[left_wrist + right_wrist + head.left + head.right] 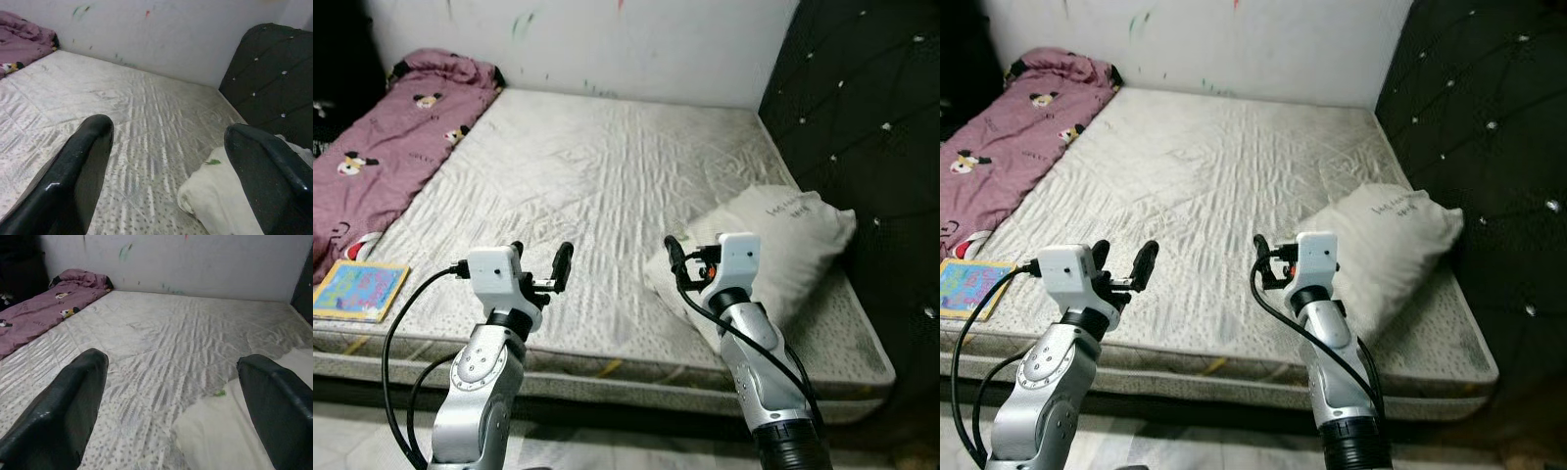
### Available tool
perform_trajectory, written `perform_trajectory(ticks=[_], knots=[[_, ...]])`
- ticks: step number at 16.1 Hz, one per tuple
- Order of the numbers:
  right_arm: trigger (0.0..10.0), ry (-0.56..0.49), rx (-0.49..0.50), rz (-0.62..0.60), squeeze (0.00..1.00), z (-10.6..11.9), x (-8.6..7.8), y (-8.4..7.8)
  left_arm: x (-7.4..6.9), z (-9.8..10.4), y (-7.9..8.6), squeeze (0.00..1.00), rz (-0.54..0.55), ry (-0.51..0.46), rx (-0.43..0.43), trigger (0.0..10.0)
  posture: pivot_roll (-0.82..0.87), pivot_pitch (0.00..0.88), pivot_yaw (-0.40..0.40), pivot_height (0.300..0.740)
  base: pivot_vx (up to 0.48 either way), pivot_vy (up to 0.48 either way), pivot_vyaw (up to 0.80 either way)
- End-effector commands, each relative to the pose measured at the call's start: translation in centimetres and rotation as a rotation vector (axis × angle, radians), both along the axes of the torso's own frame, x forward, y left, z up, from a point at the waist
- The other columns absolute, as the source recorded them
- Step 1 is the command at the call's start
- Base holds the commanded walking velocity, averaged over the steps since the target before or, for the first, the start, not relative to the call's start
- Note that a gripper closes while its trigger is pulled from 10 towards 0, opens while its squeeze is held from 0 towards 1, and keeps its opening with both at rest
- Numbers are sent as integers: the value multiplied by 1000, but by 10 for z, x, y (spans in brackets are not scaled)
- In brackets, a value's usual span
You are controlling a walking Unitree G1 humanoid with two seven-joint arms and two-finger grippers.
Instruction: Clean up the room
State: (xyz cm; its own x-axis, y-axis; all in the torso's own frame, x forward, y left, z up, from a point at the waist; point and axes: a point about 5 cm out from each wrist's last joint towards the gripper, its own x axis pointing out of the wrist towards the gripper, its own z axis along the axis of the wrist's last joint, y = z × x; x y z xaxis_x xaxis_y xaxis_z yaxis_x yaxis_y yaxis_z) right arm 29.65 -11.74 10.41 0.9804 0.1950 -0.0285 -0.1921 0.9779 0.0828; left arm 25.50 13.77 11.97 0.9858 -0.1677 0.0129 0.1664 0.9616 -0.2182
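Approach to the pillow [773,245], before any grasp.
We find the pillow at the bed's [578,186] near right corner, beside the black headboard [862,127]; its long axis slants from that near edge up toward the headboard. The right gripper [690,257] hovers just beside it, the left gripper [540,262] over bare mattress, both wide open and empty. Next, we judge, comes closing on a pillow corner. A pink blanket [386,147] and a book [357,290] lie far left.

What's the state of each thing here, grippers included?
left gripper: open, empty, raised over the mattress's near edge
right gripper: open, empty, beside the pillow
pillow: lying flat on the mattress by the headboard
blanket: spread out, rumpled
book: shut, flat at the mattress's near corner
mattress: bare, wrinkled
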Motion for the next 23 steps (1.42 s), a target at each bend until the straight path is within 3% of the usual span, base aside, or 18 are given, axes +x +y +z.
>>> perform_trajectory(ticks=[1,10,14,17,20,23], knots=[[10000,-10,-7,2,0,3,2,0,0,1,0,0,-4,-6,5,10000,46,0,-55,740,360,0,0],[10000,-26,-12,-25,0,5,3,-4,2,-1,2,0,15,11,25,10000,48,0,-67,740,110,0,0],[10000,-56,-118,16,0,12,5,-5,10,12,11,0,75,-67,182,10000,75,0,-75,740,0,0,0],[10000,-12,-124,59,0,3,3,3,4,-2,23,0,109,3,133,10000,56,0,-20,740,0,0,0],[10000,-1,-170,162,0,-3,-2,13,3,-9,14,0,66,28,159,10000,34,0,29,740,0,0,0],[10000,14,-137,215,0,-10,-14,22,7,-11,7,0,24,26,171,10000,18,0,37,740,0,0,0]])
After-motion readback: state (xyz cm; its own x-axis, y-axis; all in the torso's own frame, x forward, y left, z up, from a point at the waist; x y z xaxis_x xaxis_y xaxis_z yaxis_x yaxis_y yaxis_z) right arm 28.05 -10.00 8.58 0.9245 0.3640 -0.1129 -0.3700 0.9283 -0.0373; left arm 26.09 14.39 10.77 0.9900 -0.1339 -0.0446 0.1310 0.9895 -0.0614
